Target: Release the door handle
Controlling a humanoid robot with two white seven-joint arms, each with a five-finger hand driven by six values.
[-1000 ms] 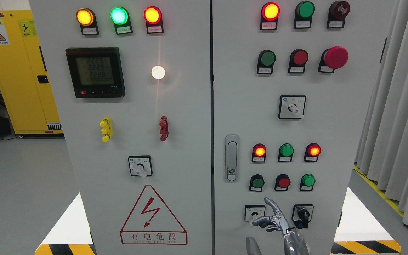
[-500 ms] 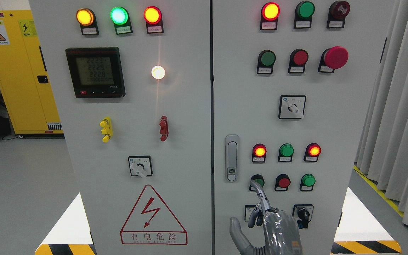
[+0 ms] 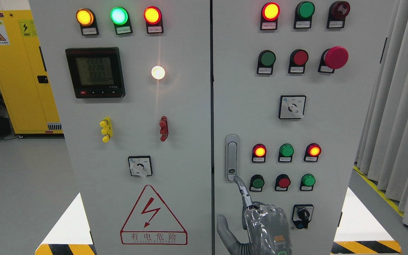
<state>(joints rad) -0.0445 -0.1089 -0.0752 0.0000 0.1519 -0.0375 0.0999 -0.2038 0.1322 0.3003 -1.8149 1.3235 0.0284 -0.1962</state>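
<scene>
Hidden and cut-off parts around the robot hand

The robot hand is covering the selector switch directly behind it, and its wrist is running off the bottom edge. Just above its extended fingertip, the door handle lock detail is staying too small to read, as is the print on the button labels nearby.

Right hand: grey metallic fingers, glossy silver back, perhaps wrapped in film; small orange mark.
</scene>
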